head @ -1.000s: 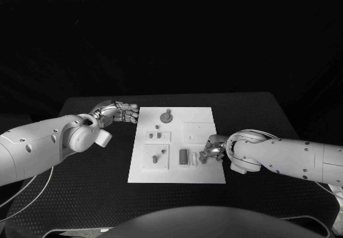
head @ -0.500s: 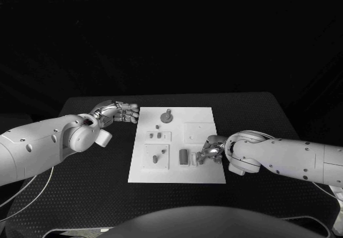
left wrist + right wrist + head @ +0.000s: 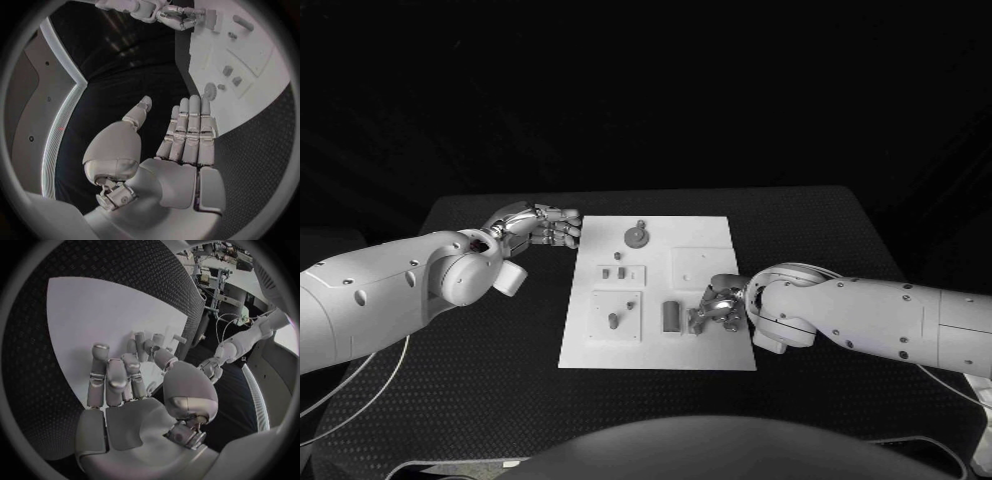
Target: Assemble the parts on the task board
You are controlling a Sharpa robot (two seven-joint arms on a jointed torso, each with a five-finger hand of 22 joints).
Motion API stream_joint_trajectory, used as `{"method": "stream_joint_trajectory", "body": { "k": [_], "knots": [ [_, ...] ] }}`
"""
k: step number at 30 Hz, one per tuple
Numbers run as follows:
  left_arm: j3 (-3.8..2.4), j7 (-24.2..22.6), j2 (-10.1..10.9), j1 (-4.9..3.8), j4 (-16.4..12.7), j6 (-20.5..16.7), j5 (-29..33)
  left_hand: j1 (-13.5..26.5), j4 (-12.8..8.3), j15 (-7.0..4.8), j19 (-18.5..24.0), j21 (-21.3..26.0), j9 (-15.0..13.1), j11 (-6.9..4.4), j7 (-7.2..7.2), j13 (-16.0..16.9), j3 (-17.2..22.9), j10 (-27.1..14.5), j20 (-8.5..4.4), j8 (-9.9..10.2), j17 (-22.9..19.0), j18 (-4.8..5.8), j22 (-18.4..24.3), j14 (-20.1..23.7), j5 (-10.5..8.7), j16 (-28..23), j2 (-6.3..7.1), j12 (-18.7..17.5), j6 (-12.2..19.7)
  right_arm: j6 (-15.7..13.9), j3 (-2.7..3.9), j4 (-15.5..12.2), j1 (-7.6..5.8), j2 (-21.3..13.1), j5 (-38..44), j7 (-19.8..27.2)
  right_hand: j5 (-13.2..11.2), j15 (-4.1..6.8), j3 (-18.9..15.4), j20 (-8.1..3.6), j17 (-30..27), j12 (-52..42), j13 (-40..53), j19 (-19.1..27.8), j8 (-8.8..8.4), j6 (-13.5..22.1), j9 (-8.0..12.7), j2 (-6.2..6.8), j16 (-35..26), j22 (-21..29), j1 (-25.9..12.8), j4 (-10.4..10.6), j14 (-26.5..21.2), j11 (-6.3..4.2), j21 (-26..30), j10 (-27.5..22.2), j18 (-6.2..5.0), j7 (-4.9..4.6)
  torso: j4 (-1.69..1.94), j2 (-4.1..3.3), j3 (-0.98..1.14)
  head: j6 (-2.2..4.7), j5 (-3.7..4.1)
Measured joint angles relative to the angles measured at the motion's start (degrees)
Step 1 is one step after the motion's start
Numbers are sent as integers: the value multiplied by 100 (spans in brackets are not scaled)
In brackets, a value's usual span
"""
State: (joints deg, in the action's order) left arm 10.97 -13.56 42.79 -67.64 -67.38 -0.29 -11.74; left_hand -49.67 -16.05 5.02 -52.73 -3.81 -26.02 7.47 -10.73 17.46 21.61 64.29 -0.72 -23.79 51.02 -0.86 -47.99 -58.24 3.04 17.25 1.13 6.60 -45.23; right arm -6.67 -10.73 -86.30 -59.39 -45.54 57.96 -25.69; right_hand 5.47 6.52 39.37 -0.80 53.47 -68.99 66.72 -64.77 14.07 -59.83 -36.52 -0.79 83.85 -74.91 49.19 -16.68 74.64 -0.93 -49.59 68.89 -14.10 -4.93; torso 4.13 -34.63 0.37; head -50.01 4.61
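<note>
The robot's silver many-fingered right hand (image 3: 717, 305) is down over the near right part of the flat white rectangular task board (image 3: 697, 232), which lies in the middle of the black counter (image 3: 805, 215). Its fingers (image 3: 119, 382) are bent downward around a single small grey part, over a small white tray on the board — the right wrist view shows the thumb and the nearest fingers closing round it. In the head view a short dark grey block-shaped part (image 3: 669, 316) stands just beside that hand, on its inner side.

The silver left hand (image 3: 538, 226) hovers just off the board's far left edge, holding nothing; in the left wrist view its fingers (image 3: 190, 131) lie straight and side by side, with the thumb set apart. Further parts sit untouched on the board: a round grey disc with a stem (image 3: 635, 236) near the far edge, and a small grey peg in a square recess (image 3: 613, 321) near the left.

The step in hand looks like seating one of the small pieces at the near right. The next move calls for seating the held part in the white tray and then letting it go.
</note>
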Motion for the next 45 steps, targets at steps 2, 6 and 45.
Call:
{"method": "stream_joint_trajectory", "body": {
  "k": [2, 6, 45],
  "knots": [
    [0, 0, 2, 0, 0, 1, 0, 0, 0, 0, 0, 0, 0, 0, 0, 0, 0, 0, 0, 0, 0, 0, -2, 0, 0, 0, 0, 0, 0, 15, 0, 35, -1, 4, -10, 0, -1, -1, 0, 0, 0, 0, -1, 0, -1, -4, 0, 0, 0, 0, 0, 0, -1, 0, 0, 0, 1, 4, 2, 0, 1, 0, -8],
    [0, 1, 9, 0, 4, 3, 0, 0, 0, 0, 0, 0, 0, 0, 0, 0, 0, 0, 0, 0, 0, 0, -5, 0, 0, 0, 0, 0, 0, 30, 1, 70, -3, 25, -21, 0, -15, -2, -1, 0, -10, 0, -9, 0, -5, -5, 0, 0, 0, 0, 0, 0, -2, 0, 0, 0, 0, 6, 2, 0, -3, 0, -18],
    [0, 13, 1, 0, 10, 29, 0, 0, 0, 0, 0, 0, 10, 0, 0, -4, 0, 0, 0, 0, 3, 0, -9, 0, 0, 0, 0, 0, 0, 92, -5, 217, -2, 130, -104, 55, -15, 0, 103, -31, -54, 23, -52, -74, 21, -5, 101, 600, 0, 1, -837, 673, -23, 0, 45, 0, -8, 5, -3, 1, 1, 0, -19]
  ]
}}
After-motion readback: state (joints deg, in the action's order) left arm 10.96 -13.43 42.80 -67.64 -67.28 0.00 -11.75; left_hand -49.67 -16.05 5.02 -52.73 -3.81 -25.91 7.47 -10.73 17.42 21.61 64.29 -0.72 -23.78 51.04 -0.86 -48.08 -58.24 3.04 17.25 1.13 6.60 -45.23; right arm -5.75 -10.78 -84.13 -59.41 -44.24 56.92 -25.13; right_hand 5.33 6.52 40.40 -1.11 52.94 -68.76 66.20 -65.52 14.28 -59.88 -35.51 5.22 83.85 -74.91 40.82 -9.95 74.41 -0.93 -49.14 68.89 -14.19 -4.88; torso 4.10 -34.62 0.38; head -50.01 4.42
